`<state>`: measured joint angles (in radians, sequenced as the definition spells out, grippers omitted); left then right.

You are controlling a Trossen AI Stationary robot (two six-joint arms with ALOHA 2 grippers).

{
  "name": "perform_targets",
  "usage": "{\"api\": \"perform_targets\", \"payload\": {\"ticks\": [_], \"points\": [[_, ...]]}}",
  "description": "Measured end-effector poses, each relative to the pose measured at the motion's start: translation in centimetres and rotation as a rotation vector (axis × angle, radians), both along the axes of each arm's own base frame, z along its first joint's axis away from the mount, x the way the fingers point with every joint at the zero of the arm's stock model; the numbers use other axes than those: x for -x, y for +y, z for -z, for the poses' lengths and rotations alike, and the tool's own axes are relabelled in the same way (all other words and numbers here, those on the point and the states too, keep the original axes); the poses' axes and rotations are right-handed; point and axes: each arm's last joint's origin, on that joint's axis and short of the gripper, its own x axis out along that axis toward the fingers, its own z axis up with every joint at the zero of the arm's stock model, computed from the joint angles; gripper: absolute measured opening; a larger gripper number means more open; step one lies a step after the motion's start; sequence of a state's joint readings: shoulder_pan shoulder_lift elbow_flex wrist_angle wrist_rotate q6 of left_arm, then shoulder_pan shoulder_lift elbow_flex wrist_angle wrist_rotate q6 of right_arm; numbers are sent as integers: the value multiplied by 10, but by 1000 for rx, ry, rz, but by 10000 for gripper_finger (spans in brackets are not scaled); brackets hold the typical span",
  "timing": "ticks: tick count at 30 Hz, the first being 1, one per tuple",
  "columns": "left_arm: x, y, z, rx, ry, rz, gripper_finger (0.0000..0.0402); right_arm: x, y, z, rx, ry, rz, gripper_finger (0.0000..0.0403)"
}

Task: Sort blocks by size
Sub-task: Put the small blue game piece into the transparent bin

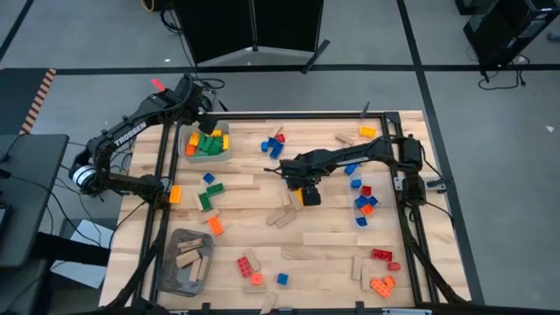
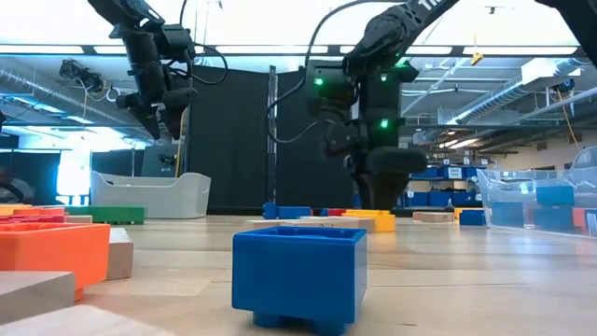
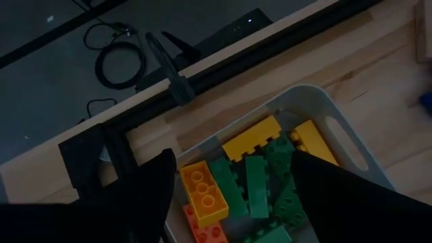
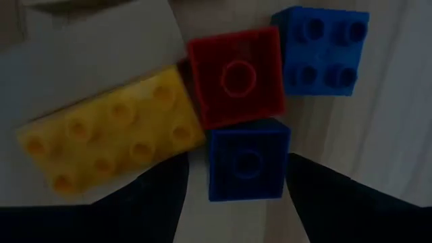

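Right gripper (image 4: 233, 196): low over the middle of the bench (image 1: 315, 254), fingers spread, straddling a small blue brick (image 4: 246, 162) without yet pinching it.
Target cluster: the small blue brick touches a red brick (image 4: 236, 75); a long yellow brick (image 4: 111, 131) lies against the red one; a second blue brick with 4 studs (image 4: 324, 48) sits just beside the red.
Left gripper (image 3: 233, 202): hovers above the grey bin (image 3: 351, 138) at the bench's far left, fingers spread, holding nothing.
Bin contents: green bricks (image 3: 260, 182), a yellow brick (image 3: 251, 137) and an orange-yellow brick (image 3: 202, 192) (long pieces, by the look of them).
Other blocks: scattered widely over the bench; small blue and red ones (image 1: 363, 203) near the right side, red and orange ones (image 1: 382, 271) at the near right corner, tan wooden pieces (image 1: 280, 216) near the middle, more wooden pieces in a dark bin (image 1: 166, 262) at the near left.
Handling estimate: the bricks look rigid, light and smooth-sided; a pinch will not deform them, but a glossy wall could slip from a shallow or skewed grip.
Grip point: 2 opposite flat side walls of the small blue brick, fingers square to them and low on the walls.
Risk: the red brick touches the target, so a finger could nudge it or the yellow one while closing (judgement only).
Step estimate: closing on the small blue brick for pickup; sorting looks partly done, with many blocks loose.
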<state>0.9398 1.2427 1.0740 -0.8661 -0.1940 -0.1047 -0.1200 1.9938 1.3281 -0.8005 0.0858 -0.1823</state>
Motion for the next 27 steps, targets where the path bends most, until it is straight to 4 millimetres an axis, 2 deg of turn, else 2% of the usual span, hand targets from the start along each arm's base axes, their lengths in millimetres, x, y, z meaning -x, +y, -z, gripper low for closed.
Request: {"api": "perform_targets", "payload": {"ticks": [8, 13, 16, 18, 22, 27], "points": [[0, 0, 0, 0, 0, 0, 300, -2, -1, 0, -7, -26, 8, 224], [0, 0, 0, 0, 0, 0, 300, -1, -1, 0, -11, -16, 19, 154], [0, 0, 0, 1, 1, 0, 300, 4, -2, -1, -3, 24, 110, 148], [0, 0, 0, 0, 1, 0, 300, 11, -4, -6, -8, 78, 235, 148], [0, 0, 0, 1, 0, -1, 300, 25, -4, -27, -3, 131, 473, 148], [0, 0, 0, 3, -2, -3, 300, 47, 12, -74, 3, 62, 619, 148]]}}
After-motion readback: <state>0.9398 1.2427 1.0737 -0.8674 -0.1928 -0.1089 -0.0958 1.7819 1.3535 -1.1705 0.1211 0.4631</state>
